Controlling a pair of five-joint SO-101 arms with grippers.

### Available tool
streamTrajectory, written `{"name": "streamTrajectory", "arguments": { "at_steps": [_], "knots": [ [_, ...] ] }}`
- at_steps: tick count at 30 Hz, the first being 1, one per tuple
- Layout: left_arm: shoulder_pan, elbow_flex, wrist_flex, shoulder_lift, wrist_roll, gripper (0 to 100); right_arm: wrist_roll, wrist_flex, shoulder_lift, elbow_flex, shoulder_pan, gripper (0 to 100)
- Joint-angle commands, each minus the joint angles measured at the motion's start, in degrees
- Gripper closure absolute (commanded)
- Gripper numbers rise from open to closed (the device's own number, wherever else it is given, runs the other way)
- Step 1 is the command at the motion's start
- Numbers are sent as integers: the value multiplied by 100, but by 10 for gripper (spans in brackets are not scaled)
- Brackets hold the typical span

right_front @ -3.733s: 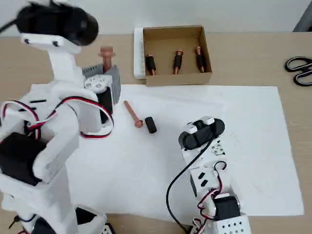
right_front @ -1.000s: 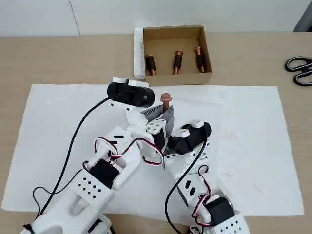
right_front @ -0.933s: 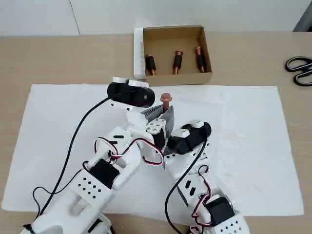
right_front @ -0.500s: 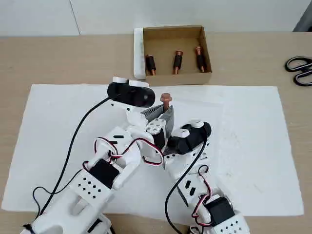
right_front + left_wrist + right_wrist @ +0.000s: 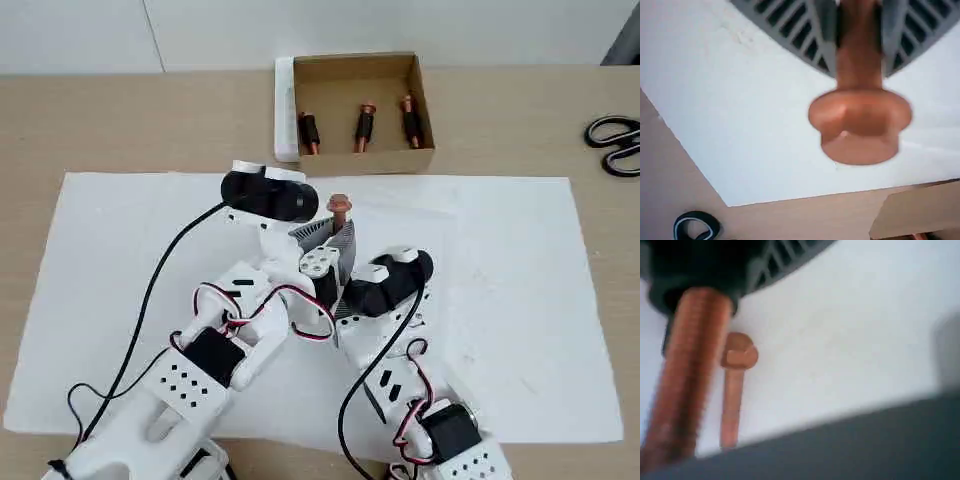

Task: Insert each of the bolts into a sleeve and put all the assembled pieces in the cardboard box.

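My left gripper [image 5: 335, 232] is shut on a copper bolt [image 5: 339, 207] over the middle of the white paper, with the bolt's head [image 5: 860, 125] pointing toward the cardboard box [image 5: 350, 62]. Right behind it, my right gripper [image 5: 338, 300] is shut on a black sleeve [image 5: 695, 270]. The bolt's threaded tip is at the mouth of that sleeve. A second bolt [image 5: 735, 385] lies loose on the paper beneath. Three bolts fitted in sleeves [image 5: 365, 125] lie side by side in the box.
The white paper sheet [image 5: 500, 280] covers the middle of the wooden table. A white block [image 5: 285, 110] rests against the box's left wall. Scissors [image 5: 615, 145] lie at the far right edge. Both arms crowd the centre of the paper.
Since 3.7 s ago my left arm has carried the bolt from the left to the centre, and my right gripper has picked up the sleeve. Over the last second the bolt has barely shifted.
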Motion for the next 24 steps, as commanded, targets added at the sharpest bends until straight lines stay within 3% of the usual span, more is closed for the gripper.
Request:
{"name": "streamTrajectory", "arguments": {
  "at_steps": [1, 7, 13, 24],
  "knots": [
    [18, -31, -26, -176, -35, 994, -53, -40, -119, -290, -13, 995],
    [18, 75, -88, -176, -35, 994, -53, -4, -119, -387, -22, 995],
    [9, 435, -695, -176, -79, 994, -53, -4, -119, -387, -40, 995],
    [-18, 453, -721, -176, -281, 994, -53, 4, -119, -440, -48, 995]
  ]
}}
